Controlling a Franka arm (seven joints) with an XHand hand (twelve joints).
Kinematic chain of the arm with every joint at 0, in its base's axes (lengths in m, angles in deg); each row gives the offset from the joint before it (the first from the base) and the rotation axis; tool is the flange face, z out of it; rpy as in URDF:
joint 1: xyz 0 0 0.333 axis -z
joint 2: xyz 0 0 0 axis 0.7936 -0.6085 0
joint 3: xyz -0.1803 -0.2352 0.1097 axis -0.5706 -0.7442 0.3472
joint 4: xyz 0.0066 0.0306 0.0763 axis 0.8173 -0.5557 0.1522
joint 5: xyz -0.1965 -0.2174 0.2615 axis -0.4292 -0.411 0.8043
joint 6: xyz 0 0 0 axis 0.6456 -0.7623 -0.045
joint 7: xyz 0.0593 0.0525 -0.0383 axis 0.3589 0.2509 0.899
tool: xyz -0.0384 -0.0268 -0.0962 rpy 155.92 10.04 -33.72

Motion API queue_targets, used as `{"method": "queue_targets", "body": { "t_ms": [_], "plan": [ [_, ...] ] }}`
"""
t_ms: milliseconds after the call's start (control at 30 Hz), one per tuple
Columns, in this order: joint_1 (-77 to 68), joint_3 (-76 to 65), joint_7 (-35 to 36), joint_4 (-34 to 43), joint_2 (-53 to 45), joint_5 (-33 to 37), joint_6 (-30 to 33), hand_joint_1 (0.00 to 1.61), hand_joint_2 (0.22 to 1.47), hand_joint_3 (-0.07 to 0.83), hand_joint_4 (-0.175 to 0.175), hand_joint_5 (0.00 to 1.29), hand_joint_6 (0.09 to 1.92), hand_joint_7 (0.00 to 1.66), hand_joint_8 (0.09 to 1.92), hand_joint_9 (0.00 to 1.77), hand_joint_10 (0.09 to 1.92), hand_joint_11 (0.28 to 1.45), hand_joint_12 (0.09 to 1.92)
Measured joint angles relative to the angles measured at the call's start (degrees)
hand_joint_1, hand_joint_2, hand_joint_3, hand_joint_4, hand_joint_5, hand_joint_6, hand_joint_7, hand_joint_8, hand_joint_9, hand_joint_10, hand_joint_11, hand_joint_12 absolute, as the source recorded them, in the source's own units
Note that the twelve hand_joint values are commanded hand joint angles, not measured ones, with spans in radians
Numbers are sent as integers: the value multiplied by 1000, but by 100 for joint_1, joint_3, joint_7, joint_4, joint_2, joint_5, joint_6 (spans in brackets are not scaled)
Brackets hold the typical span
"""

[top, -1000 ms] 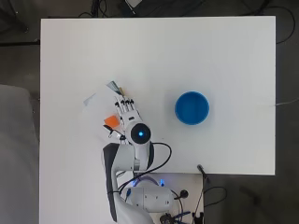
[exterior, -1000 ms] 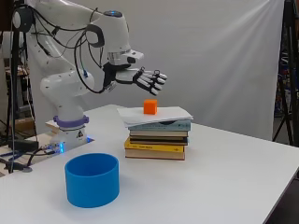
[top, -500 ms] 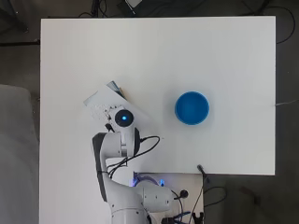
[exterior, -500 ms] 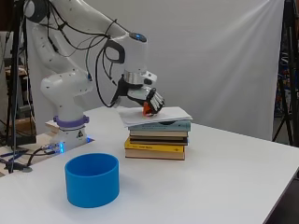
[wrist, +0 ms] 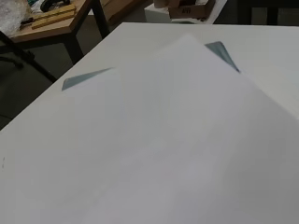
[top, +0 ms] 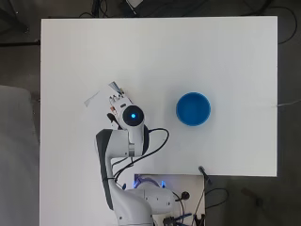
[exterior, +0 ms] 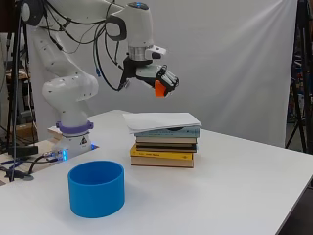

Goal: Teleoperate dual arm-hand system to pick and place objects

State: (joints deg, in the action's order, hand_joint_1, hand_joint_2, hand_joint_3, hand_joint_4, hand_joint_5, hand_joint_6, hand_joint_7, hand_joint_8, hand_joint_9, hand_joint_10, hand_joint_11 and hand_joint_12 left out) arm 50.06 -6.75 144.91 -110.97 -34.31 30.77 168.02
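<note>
Side view: fingers (exterior: pixel 166 81) curled round orange block (exterior: pixel 160 89), raised clear above book stack (exterior: pixel 164 144) for transfer; blue bowl (exterior: pixel 96 188) below, well aside on bench (exterior: pixel 234 196).

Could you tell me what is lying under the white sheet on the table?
A stack of books lies under the white sheet; how far the top cover extends beneath the sheet is hidden.

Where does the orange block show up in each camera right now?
Overhead view: barely visible, mostly hidden under the arm and hand.
Side view: orange block held in the hand, above the book stack.
Wrist view: not in it.
Shared landmark: the white sheet topping the stack.
</note>
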Motion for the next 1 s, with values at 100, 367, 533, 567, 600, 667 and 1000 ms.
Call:
{"method": "queue_targets", "body": {
  "t_ms": [100,367,533,567,600,667,1000],
  "plan": [
    [30,-182,-353,533,-35,-166,-128,1158,1303,0,-173,515,1424,784,1555,880,1541,575,1237],
    [200,-1050,-1284,1706,-580,-1031,-82,876,1261,0,169,683,1425,859,1688,1087,1767,693,1591],
    [245,-1673,-1132,2108,-1226,-993,58,876,1256,0,175,692,1415,867,1746,1099,1810,718,1645],
    [251,-1766,-1099,2205,-1330,-985,80,872,1259,0,175,686,1422,861,1762,1096,1822,719,1651],
    [258,-1844,-1067,2285,-1402,-979,101,867,1262,1,175,679,1430,854,1791,1093,1840,724,1664],
    [283,-1965,-1051,2362,-1467,-984,135,858,1269,1,175,668,1444,844,1881,1108,1891,768,1721],
    [643,-2890,-384,2385,-3129,-972,600,853,1271,0,175,663,1450,789,1888,1086,1911,766,1720]
  ]
}}
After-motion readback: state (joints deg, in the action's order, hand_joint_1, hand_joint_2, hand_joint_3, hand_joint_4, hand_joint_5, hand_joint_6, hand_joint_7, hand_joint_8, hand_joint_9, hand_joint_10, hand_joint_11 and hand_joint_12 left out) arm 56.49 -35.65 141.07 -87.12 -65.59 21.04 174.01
